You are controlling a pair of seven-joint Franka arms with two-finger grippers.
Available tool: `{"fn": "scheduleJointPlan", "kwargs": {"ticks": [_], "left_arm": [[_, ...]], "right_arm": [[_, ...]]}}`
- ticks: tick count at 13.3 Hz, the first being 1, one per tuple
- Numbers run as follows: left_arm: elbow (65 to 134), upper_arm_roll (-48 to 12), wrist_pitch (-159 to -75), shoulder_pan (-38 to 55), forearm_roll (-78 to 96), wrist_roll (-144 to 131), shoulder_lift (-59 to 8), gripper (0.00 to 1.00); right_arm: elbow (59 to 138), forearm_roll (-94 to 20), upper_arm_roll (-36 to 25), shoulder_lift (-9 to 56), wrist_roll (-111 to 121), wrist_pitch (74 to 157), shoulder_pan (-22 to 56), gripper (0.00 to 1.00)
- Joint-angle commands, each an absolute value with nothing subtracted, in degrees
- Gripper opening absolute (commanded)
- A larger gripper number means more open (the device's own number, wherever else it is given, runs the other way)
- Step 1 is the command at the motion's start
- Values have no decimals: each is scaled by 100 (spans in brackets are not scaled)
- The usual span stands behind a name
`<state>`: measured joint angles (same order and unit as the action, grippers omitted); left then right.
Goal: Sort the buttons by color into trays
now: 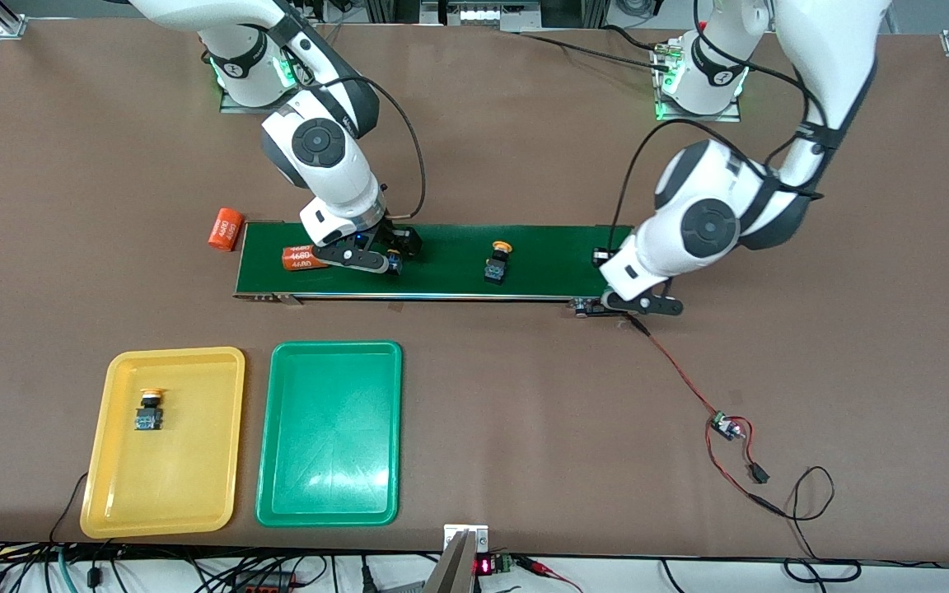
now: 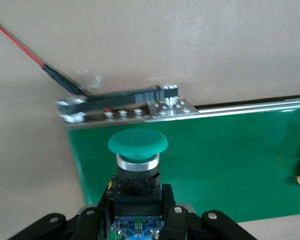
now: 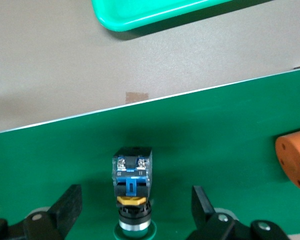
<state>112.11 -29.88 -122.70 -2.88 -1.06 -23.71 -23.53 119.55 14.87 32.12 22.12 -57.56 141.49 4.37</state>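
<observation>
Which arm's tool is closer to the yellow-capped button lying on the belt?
Right. The right tool is over the belt, beside that button; the left tool sits at the belt's end, slightly farther.

Nearest the front camera, two trays side by side: end tray (image 1: 112, 494) toward the right arm's end of the table, first button (image 1: 148, 410) in it, inner tray (image 1: 330, 515) just beside. Farther off, conveyor belt (image 1: 441, 276) bearing cylinder (image 1: 300, 258), second button (image 3: 132, 187) between the parted fingers of the right gripper (image 3: 135, 200), and third button (image 1: 497, 262) midway along. Over the belt's left-arm end, left gripper (image 2: 136, 212) clamped on fourth button (image 2: 137, 150); just off its right-arm end, spare cylinder (image 1: 226, 229).

Bright even overhead light, glare on green tray (image 1: 330, 436), soft wrist views
</observation>
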Motion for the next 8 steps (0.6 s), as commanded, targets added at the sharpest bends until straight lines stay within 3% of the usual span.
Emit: {"fn": "scheduleJointPlan", "kwargs": {"ticks": [1,6,7,8], "left_arm": [[11890,-2927,-12752,-150,35,-2619,-1951,0],[12058,-2997,-12998,44,44,-3040,-1960,1],[12093,-3023,-13051,44,44,-3041,-1986,3],[12094,-3023,-13060,44,35,-3032,-2004,13]], "right_arm": [[12006,1748,3182,2276,-5819,14282,369,89],[12006,1960,3024,2425,-5731,14440,343,67],[12006,1969,2997,2434,-5696,14475,343,61],[12006,1986,2945,2461,-5661,14484,334,55]]}}
